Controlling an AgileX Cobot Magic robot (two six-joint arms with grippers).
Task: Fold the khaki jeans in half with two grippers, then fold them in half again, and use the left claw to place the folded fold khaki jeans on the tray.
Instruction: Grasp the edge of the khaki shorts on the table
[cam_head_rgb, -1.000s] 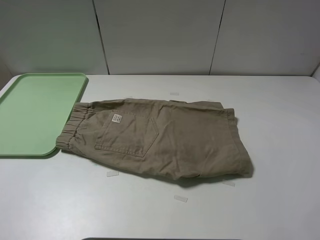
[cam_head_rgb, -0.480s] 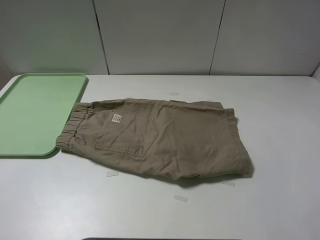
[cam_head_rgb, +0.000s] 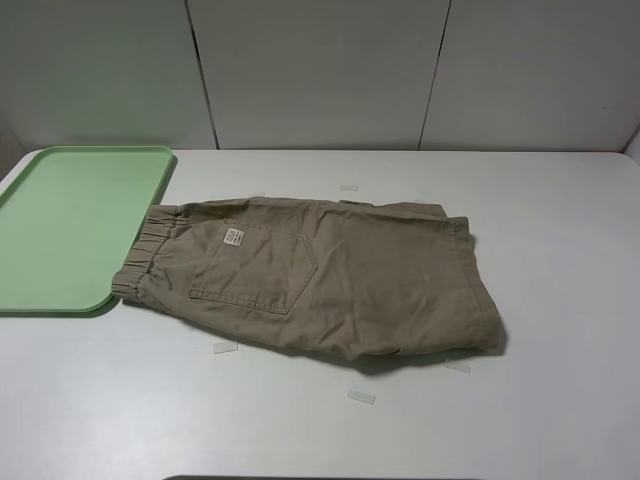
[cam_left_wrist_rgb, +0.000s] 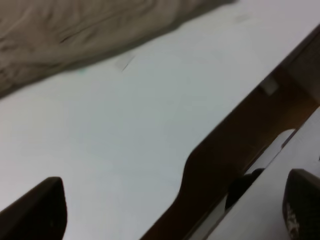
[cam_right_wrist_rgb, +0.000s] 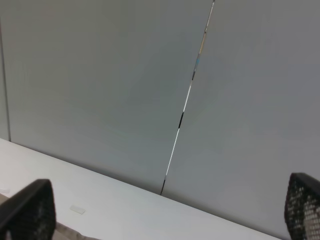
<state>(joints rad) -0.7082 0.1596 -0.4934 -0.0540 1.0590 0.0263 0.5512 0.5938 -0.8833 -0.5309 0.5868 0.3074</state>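
So the white counter (cam_head_rgb: 560, 300) was mostly bare, and neither arm showed up in the high view at all. The khaki jeans (cam_head_rgb: 330, 280) lay flat across the middle of it, with the hem end off to the right. Their elastic waistband (cam_head_rgb: 145, 255) sat right up against the rim of the mint-green tray (cam_head_rgb: 70, 230), maybe a touch over it, I couldn't tell. The tray itself sat at the far left of the counter with nothing on it. The left end effector (cam_left_wrist_rgb: 170, 210) had its jaws spread wide with nothing between them. It hung over bare counter near the front edge, and the fabric was well apart from it. The right end effector (cam_right_wrist_rgb: 165, 210) was also wide open and empty, and its camera mostly saw the back wall, so it looked raised and nowhere near the cloth. My read: this was the very start, first fold not yet begun. Next move would probably need both arms coming down onto one edge of the jeans, each pinching a corner, then carrying it over together so the halves line up. A patch pocket (cam_head_rgb: 255, 270) with a small white label (cam_head_rgb: 232, 238) faced up, and a few clear tape strips (cam_head_rgb: 361, 397) sat around the jeans.
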